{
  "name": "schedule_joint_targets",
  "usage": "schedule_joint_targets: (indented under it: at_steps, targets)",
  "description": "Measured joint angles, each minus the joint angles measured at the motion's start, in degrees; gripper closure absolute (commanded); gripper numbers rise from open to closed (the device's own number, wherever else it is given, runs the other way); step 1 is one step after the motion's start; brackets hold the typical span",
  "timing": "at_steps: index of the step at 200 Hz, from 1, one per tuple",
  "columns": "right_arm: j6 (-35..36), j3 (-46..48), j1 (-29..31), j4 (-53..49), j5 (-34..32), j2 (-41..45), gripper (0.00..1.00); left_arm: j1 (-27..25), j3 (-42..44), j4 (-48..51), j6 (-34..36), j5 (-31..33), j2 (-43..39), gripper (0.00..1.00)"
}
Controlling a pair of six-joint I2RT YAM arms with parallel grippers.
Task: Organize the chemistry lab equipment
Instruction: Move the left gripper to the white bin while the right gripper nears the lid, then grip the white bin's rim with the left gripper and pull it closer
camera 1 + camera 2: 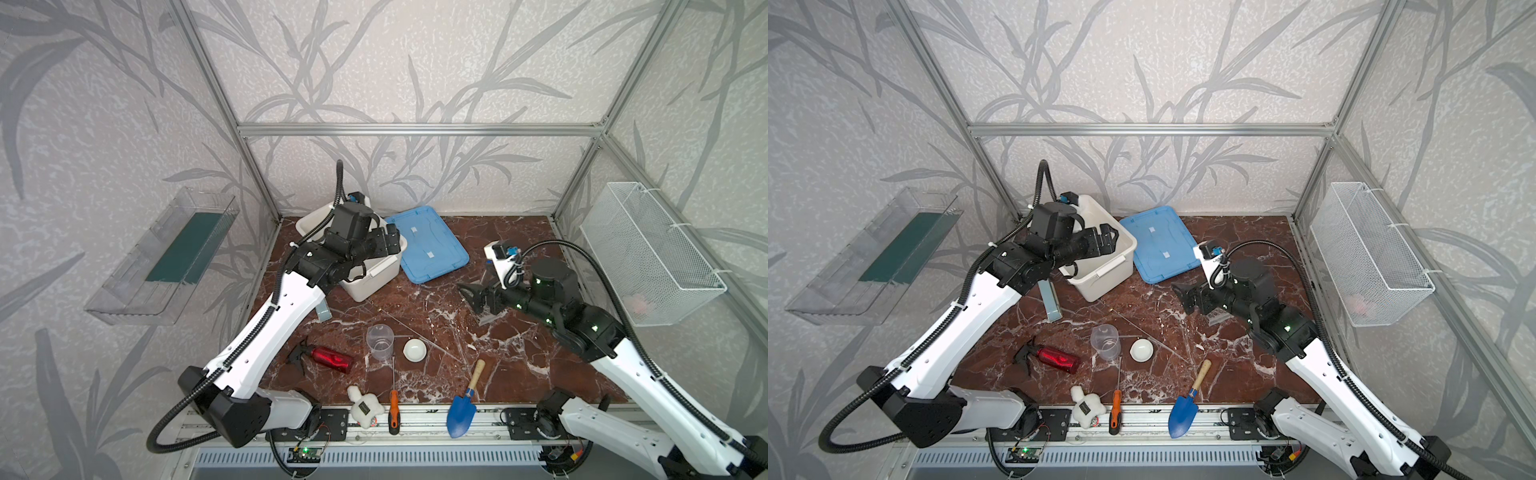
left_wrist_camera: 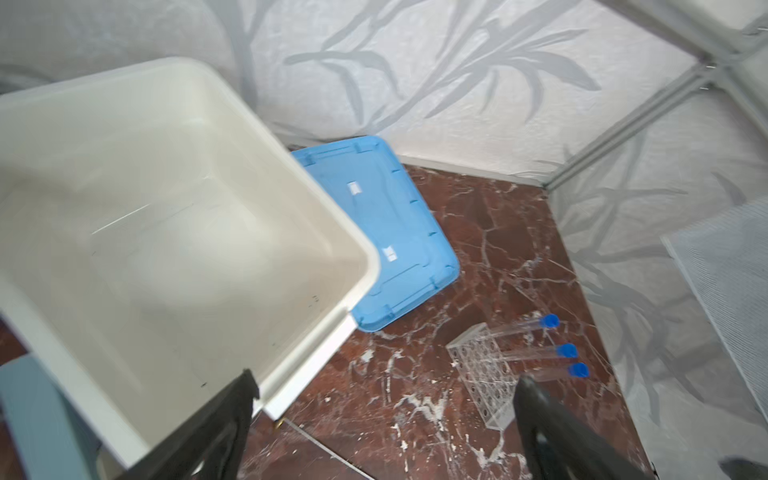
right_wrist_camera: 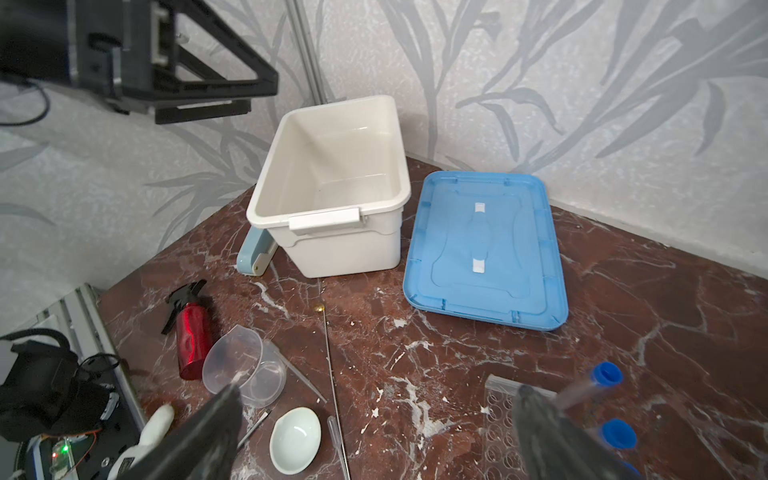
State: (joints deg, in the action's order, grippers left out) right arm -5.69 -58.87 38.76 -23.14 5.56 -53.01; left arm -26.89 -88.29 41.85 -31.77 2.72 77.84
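Observation:
Three blue-capped test tubes [image 2: 550, 321] lean in the clear grid rack [image 2: 478, 374], which lies on the marble at the right, mostly under my right arm in both top views [image 1: 488, 318]. My right gripper [image 3: 379, 390] hovers open just beside the rack [image 3: 503, 424], holding nothing; it shows in a top view [image 1: 469, 297]. The clear beaker [image 1: 380, 341] and white dish [image 1: 414, 350] stand mid-table, with thin clear rods [image 3: 332, 374] lying next to them. My left gripper [image 2: 386, 378] hangs open and empty over the near corner of the white bin [image 1: 374, 282].
A blue lid [image 1: 430, 245] lies right of the bin. A red spray bottle [image 1: 332, 359], plush toy [image 1: 365, 407], orange screwdriver [image 1: 393, 411] and blue trowel [image 1: 463, 409] lie along the front. A wire basket [image 1: 648, 253] hangs on the right wall.

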Motion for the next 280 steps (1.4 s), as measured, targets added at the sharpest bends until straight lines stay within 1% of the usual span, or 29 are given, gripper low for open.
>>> schedule_joint_targets:
  at_steps: [14,25,33,42,61,73,105,113,129,148,165,179,186,191,214,224,234,237,260,280]
  targets:
    - [0.5,-0.3,3.9,1.1,-1.6,-2.1,0.01,6.8,1.4,1.7,-0.5,-3.5,0.4,0.01]
    - [0.9,-0.3,6.5,2.4,-2.7,-4.0,0.01,11.5,2.3,3.4,-1.0,-5.9,1.0,0.04]
    - [1.2,-0.3,7.9,3.2,-3.4,-5.5,0.01,14.2,2.5,4.8,-1.4,-5.9,1.7,0.08]
    - [1.5,-0.4,9.1,3.9,-4.1,-7.3,0.01,15.8,2.5,6.1,-2.0,-5.2,2.8,0.11]
    - [2.2,-0.8,10.0,4.4,-5.2,-10.9,0.01,16.2,1.7,10.0,-3.5,-2.8,5.6,0.19]
    - [2.8,-1.9,10.0,4.3,-5.9,-13.3,0.01,16.3,0.3,12.3,-4.9,-0.4,8.3,0.22]
    - [4.3,-5.0,10.0,5.0,-7.3,-18.4,0.01,18.5,-3.7,16.8,-10.0,3.4,17.4,0.27]
    - [4.5,-5.1,10.0,5.5,-7.3,-19.2,0.01,18.9,-4.3,17.4,-11.1,4.1,19.1,0.27]
    - [4.9,-5.2,10.0,6.4,-7.1,-20.6,0.01,19.8,-4.7,17.7,-13.1,5.4,21.2,0.30]
    - [5.3,-5.2,10.0,7.0,-7.1,-22.4,0.01,20.5,-5.2,17.6,-14.8,6.2,22.7,0.32]
    - [5.6,-5.2,10.0,7.1,-7.1,-23.6,0.01,20.9,-7.4,17.5,-16.1,6.4,24.8,0.35]
    - [5.9,-5.2,10.0,7.1,-7.1,-24.1,0.01,21.4,-9.6,17.1,-17.1,6.2,26.9,0.44]
    - [6.0,-5.2,10.1,7.1,-7.1,-24.2,0.01,21.7,-10.6,16.9,-17.7,6.0,28.1,0.46]
    - [6.2,-5.2,10.1,7.1,-7.1,-24.3,0.01,21.8,-11.4,16.8,-18.3,5.8,28.9,0.51]
    - [6.4,-5.2,10.1,7.5,-7.1,-24.3,0.01,22.1,-14.8,17.5,-20.5,5.7,32.7,0.56]
    - [6.4,-5.4,10.1,7.5,-7.1,-24.3,0.01,22.2,-15.4,17.6,-21.6,5.8,33.7,0.62]
    - [6.4,-5.7,10.1,7.5,-7.1,-24.3,0.01,22.4,-15.6,17.8,-22.5,5.6,34.4,0.72]
    - [6.4,-5.8,10.1,7.5,-7.1,-24.3,0.01,22.4,-15.6,17.8,-23.3,5.6,34.5,0.73]
    - [6.4,-6.4,10.1,7.9,-7.1,-24.4,0.01,22.4,-15.2,17.8,-26.2,6.3,34.2,0.74]
    - [6.4,-7.1,10.1,8.1,-7.0,-25.2,0.01,22.4,-11.7,15.8,-29.7,6.8,31.9,0.75]
